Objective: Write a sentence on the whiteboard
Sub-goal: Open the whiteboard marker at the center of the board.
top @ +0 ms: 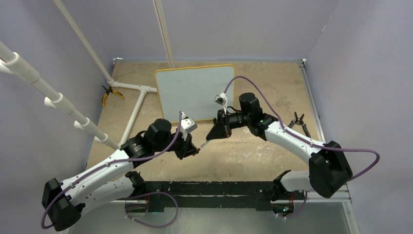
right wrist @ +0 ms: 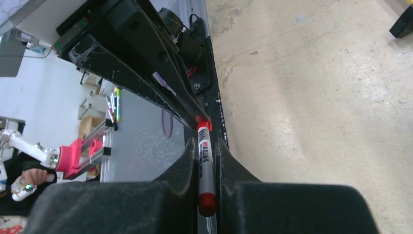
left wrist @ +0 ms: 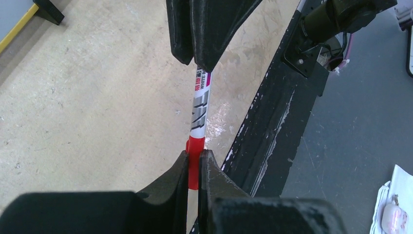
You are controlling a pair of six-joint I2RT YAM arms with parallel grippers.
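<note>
Nothing is written yet, as far as I can see: the whiteboard (top: 187, 92) stands at the far middle of the worktop (top: 243, 156), propped on its black feet, and from above its face looks blank, with no red lettering of the sentence to be made out. Nearer to me, the two arms meet over the middle of the worktop with a whiteboard marker (left wrist: 199, 105) stretched between them. The left gripper (left wrist: 194, 161) is clamped on the marker's red cap (left wrist: 194, 163), while the right gripper (right wrist: 207, 151) is closed tight around the white barrel. The cap looks seated on the marker, so I'd judge this as the uncapping step, right at the start. Pulling the cap off, carrying the marker to the board and writing every word all remain.
</note>
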